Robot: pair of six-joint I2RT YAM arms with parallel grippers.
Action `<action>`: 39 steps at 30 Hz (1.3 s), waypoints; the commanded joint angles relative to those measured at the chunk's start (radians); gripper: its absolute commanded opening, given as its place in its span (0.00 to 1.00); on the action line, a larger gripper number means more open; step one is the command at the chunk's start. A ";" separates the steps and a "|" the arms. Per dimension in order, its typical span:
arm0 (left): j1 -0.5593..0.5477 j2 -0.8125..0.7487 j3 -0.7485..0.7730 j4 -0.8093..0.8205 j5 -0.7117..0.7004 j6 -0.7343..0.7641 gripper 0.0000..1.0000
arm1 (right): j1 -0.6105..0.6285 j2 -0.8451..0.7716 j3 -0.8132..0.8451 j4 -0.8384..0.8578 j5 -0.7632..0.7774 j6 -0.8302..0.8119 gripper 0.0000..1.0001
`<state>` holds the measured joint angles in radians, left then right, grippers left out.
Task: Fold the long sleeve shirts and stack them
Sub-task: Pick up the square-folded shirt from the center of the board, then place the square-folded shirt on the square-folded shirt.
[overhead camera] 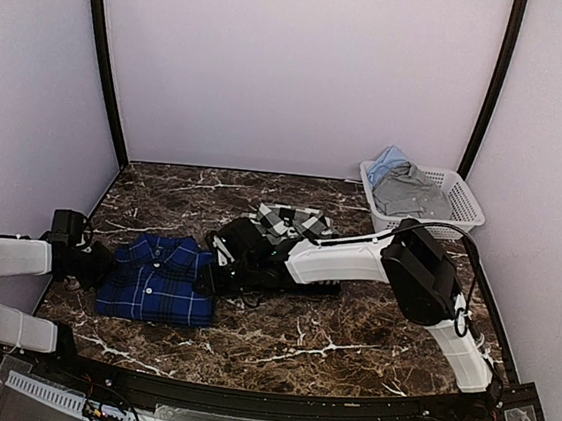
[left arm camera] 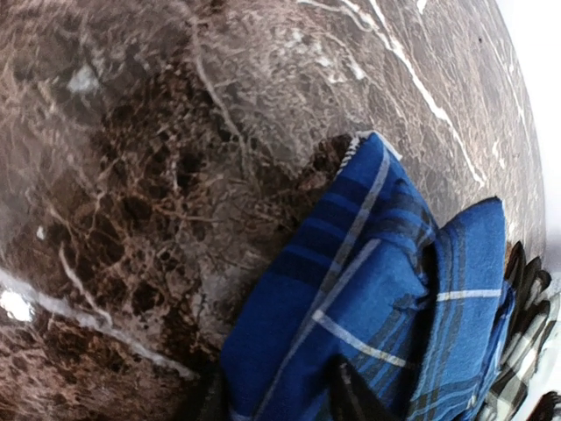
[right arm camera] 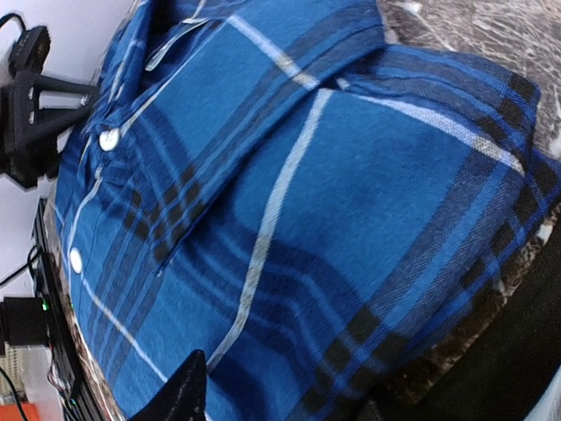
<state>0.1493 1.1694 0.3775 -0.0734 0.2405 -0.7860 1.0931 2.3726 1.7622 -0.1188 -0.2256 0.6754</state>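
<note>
The royal blue plaid shirt lies folded on the table, left of centre. The black-and-white check shirt lies folded behind it, partly hidden by my right arm. My left gripper is at the blue shirt's left edge. In the left wrist view its fingertips are closing on a thick fold of the blue cloth. My right gripper is at the shirt's right edge. In the right wrist view its jaws are wide apart, with the blue shirt spread between them.
A white laundry basket holding grey and light blue clothes stands at the back right. The dark marble table stretches to the right and front. The enclosure walls close in on both sides.
</note>
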 commanded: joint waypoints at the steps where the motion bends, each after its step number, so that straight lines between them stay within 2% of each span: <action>1: -0.001 0.011 -0.059 -0.036 0.073 -0.031 0.27 | 0.014 0.075 0.067 -0.058 -0.003 -0.005 0.43; 3: -0.002 0.004 -0.058 -0.037 0.092 -0.040 0.16 | 0.015 0.093 0.114 -0.084 -0.001 -0.021 0.35; 5: -0.003 -0.014 -0.048 -0.051 0.103 -0.046 0.07 | 0.015 0.110 0.170 -0.121 0.013 -0.044 0.21; 8: -0.004 -0.067 -0.013 -0.100 0.109 -0.046 0.00 | 0.014 0.126 0.246 -0.176 0.033 -0.074 0.01; 19: -0.031 -0.196 0.160 -0.240 0.140 0.027 0.00 | 0.003 0.060 0.380 -0.287 0.090 -0.180 0.00; 26: -0.135 -0.214 0.271 -0.264 0.114 0.021 0.00 | -0.014 -0.017 0.401 -0.339 0.127 -0.226 0.00; 34: -0.220 -0.190 0.402 -0.232 0.111 -0.015 0.00 | -0.055 -0.142 0.333 -0.369 0.171 -0.265 0.00; 39: -0.350 -0.097 0.483 -0.170 0.084 -0.047 0.00 | -0.109 -0.261 0.212 -0.362 0.222 -0.283 0.00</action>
<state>-0.1078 1.0145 0.7914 -0.3050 0.3214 -0.8021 1.0260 2.2295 2.0472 -0.5304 -0.0544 0.4229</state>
